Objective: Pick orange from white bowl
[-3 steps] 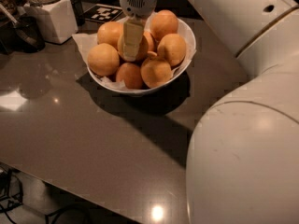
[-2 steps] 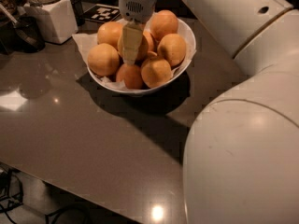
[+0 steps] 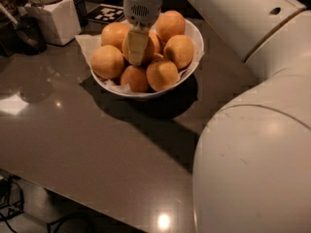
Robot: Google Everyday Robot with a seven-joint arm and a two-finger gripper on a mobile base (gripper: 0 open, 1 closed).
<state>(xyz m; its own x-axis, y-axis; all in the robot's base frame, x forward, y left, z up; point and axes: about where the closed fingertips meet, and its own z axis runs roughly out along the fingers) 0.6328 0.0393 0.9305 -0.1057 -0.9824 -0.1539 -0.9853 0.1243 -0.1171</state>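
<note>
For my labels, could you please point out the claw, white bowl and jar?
white bowl (image 3: pixel 146 94): camera view, front wall.
claw (image 3: pixel 137 57): camera view, tip, in the bowl.
jar (image 3: pixel 51 23): camera view, front face.

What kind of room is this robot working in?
Likely a kitchen or break-room counter: a wide glossy white bowl of round oranges and a white square jar. The gripper hangs over the bowl.

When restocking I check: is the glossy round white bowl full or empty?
Full: white bowl holds heaped round oranges; gripper down among them.

glossy grey-brown table (image 3: pixel 97 144) reflecting lights, dim floor (image 3: pixel 34 200) with cables (image 3: pixel 8 205) below.
</note>
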